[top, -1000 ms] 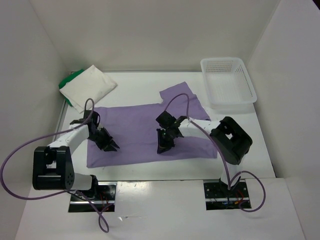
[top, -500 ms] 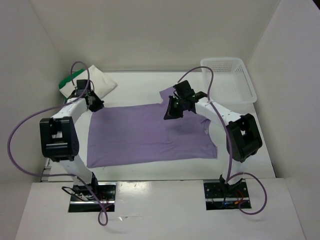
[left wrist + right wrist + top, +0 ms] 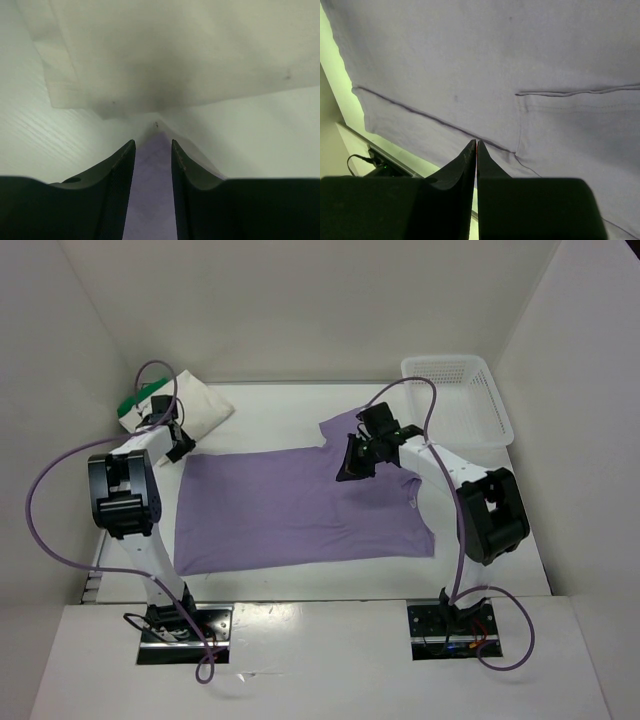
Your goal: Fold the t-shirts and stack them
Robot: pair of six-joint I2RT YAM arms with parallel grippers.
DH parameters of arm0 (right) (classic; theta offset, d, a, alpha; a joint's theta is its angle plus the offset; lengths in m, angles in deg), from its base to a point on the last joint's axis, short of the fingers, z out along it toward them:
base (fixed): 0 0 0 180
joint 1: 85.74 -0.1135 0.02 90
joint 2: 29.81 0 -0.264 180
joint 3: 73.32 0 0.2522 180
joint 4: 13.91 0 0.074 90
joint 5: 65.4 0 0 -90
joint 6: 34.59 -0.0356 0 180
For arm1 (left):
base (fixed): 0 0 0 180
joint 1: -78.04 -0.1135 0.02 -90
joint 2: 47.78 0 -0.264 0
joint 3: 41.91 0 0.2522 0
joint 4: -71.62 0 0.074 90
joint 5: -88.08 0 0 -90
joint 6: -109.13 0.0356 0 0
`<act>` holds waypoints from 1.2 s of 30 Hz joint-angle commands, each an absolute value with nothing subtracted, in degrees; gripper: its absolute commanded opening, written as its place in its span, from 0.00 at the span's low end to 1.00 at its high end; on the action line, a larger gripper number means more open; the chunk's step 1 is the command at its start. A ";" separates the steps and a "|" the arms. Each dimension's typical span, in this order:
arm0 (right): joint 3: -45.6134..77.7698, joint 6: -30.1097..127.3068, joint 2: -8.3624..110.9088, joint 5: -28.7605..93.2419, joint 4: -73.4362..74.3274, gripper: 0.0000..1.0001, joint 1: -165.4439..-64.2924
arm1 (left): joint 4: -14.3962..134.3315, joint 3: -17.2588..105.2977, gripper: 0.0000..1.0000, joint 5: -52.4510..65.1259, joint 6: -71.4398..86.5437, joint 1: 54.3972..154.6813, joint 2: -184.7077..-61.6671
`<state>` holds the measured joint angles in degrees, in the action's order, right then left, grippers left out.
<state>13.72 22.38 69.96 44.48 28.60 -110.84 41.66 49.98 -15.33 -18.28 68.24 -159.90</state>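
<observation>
Two even grips would suit the purple t-shirt (image 3: 300, 505): the left pincer (image 3: 153, 145) gapes astride its upper-left corner, the right pincer (image 3: 476, 143) sits closed.

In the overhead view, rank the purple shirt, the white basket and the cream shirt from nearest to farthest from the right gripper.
1. Purple shirt, directly under the right gripper.
2. White basket, back right.
3. Cream shirt, far back left.
</observation>
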 commanded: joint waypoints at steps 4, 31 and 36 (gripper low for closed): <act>13.31 23.60 67.22 45.34 26.48 0.06 -110.00 | 42.22 53.32 0.43 -17.57 -16.73 67.49 -164.32; 31.04 24.04 79.16 41.05 25.16 0.41 -105.96 | 43.45 50.86 0.05 -13.35 -16.11 67.49 -162.48; 41.68 25.35 89.87 33.05 24.11 0.52 -102.19 | 44.24 49.37 0.00 -12.04 -16.11 67.49 -157.65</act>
